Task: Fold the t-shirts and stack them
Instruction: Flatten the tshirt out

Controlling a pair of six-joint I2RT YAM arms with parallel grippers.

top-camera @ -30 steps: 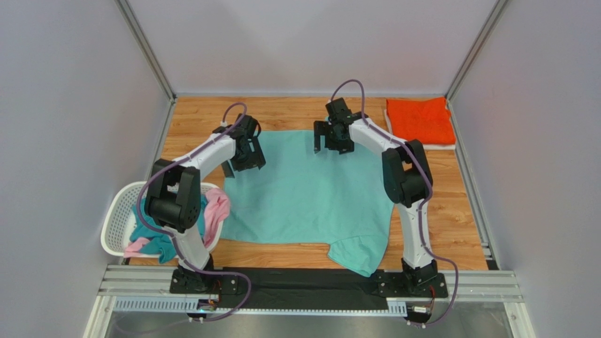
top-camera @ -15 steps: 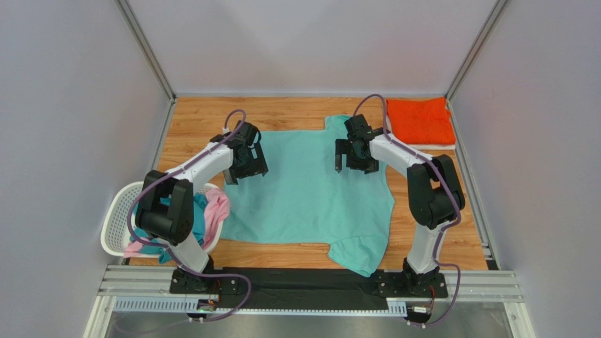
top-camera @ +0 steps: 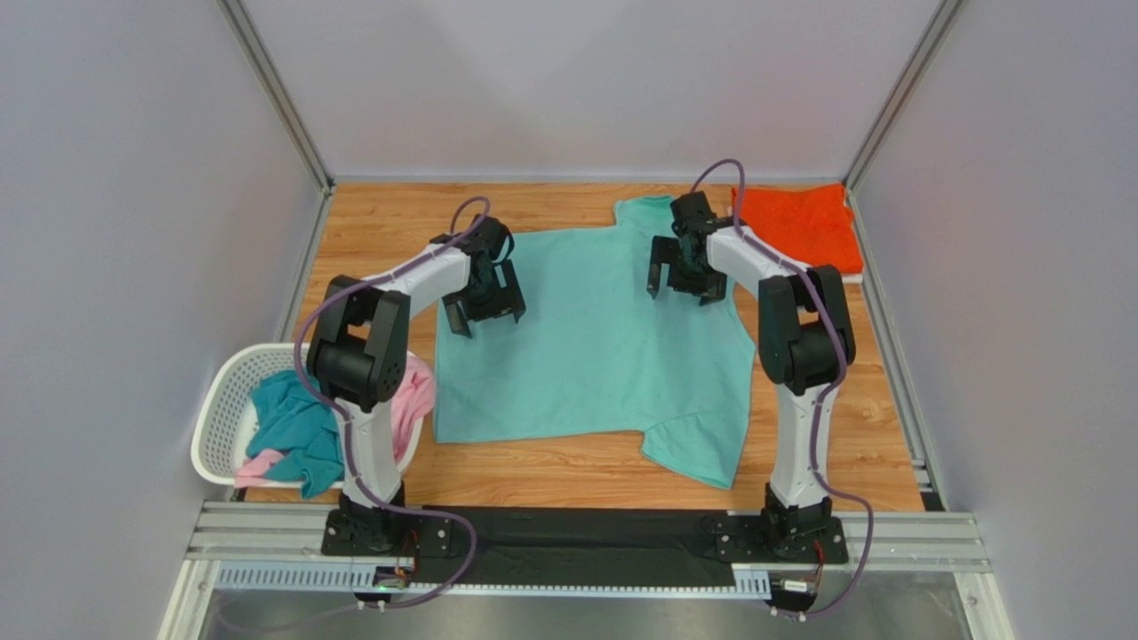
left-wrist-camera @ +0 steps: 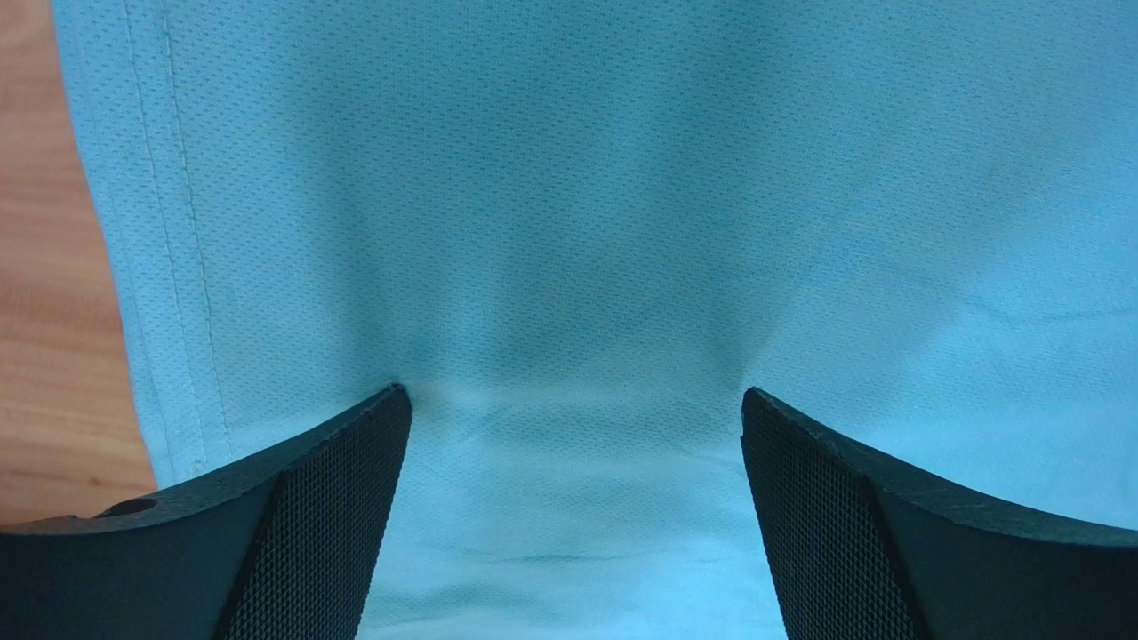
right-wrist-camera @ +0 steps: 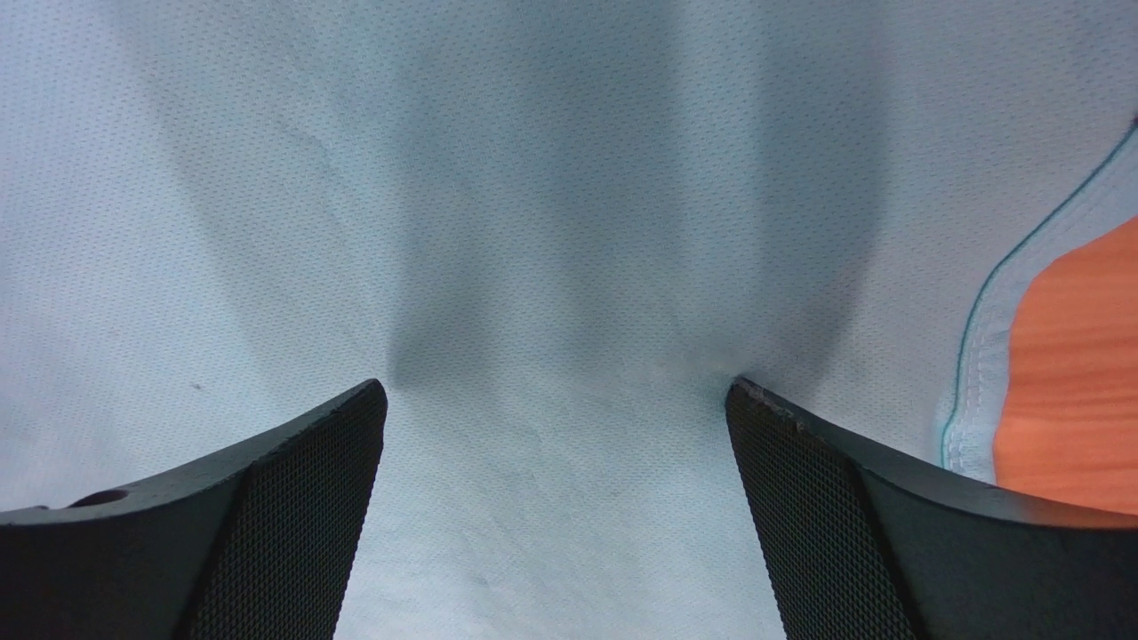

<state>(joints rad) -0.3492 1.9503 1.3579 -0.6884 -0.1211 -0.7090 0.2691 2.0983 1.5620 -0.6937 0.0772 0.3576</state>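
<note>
A mint-teal t-shirt [top-camera: 595, 354] lies spread flat on the wooden table, one sleeve at the far edge and the other toward the near right. My left gripper [top-camera: 484, 315] is open over its left part, with both fingertips pressing into the cloth [left-wrist-camera: 575, 267]. My right gripper [top-camera: 684, 284] is open over its far right part, and its tips also dent the fabric [right-wrist-camera: 534, 240]. Neither pinches any cloth. A folded bright orange t-shirt [top-camera: 799, 224] sits at the far right corner. A darker teal-blue t-shirt [top-camera: 294, 424] and a pink t-shirt [top-camera: 414, 394] lie in the basket.
The white laundry basket [top-camera: 214, 416] stands at the near left beside the left arm's base. Bare wood [top-camera: 388, 227] shows at the far left and along the near edge [top-camera: 548, 470]. Grey walls enclose the table on three sides.
Both grippers slid to the right, staying open. The mint-teal t-shirt shifted right and away with them, and its far sleeve came into view. The left arm swung off the basket.
</note>
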